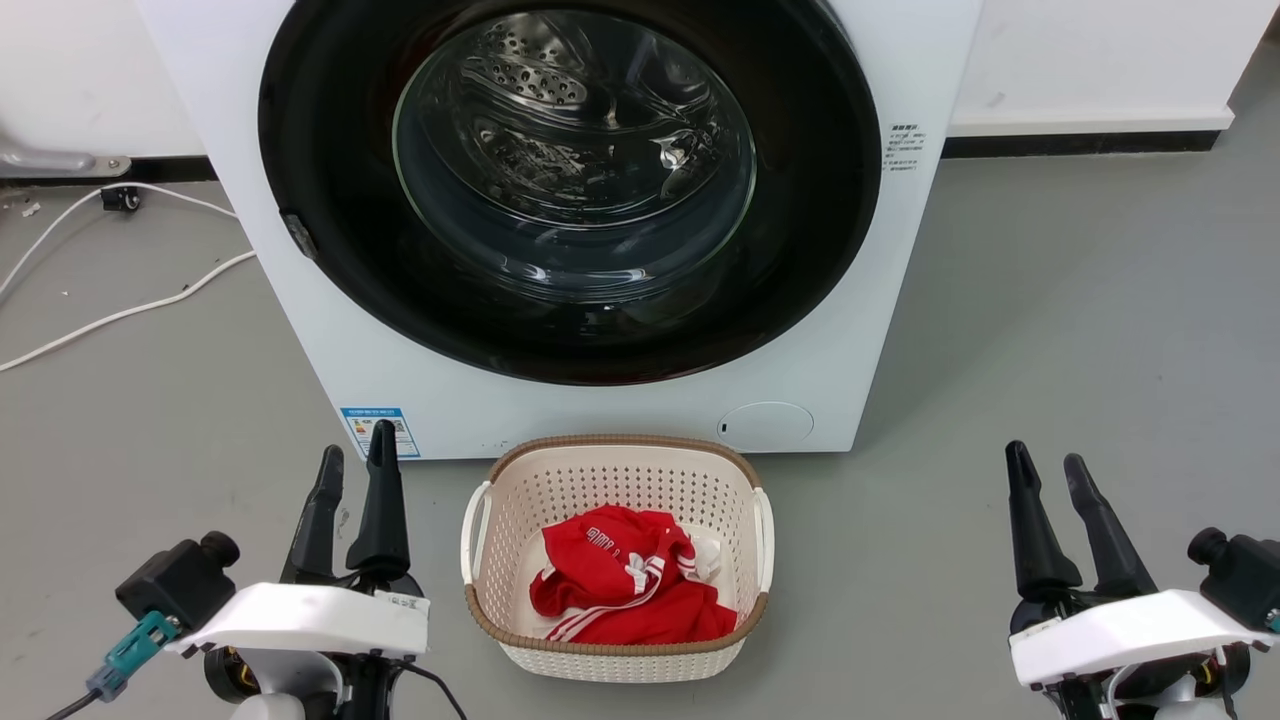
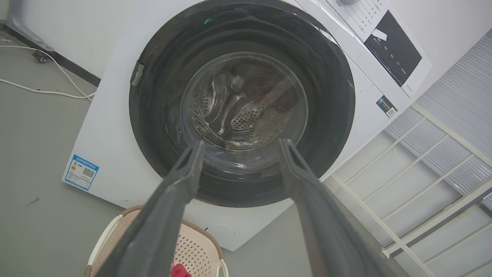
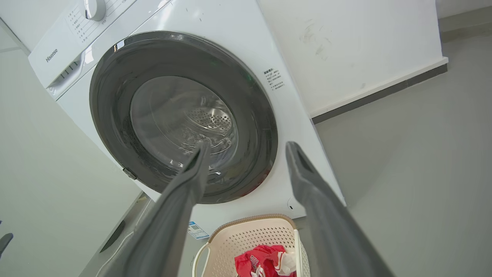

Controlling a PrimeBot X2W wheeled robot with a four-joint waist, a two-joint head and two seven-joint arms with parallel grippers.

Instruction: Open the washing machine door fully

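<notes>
task not yet under way: the washing machine door (image 1: 570,190) is sitting closed, flush in the front of the white machine (image 1: 400,390), with the steel drum showing through its glass centre. the left gripper (image 1: 357,445) is hovering low at the lower left of the head view, fingers parted and holding nothing. the right gripper (image 1: 1044,456) is hovering at the lower right, also parted and empty. both are well apart from the door. a cream basket (image 1: 615,447) with a red garment (image 1: 625,590) is standing on the floor just in front of the machine, between the grippers. step in hand, as a judgement: the door opening. a small grey catch (image 1: 298,235) is showing on the door's left rim. the next move is probably calling for the left gripper rising to it, hooking a finger behind the edge and pulling out in a wide arc. the basket may be crowding the arm's path.
</notes>
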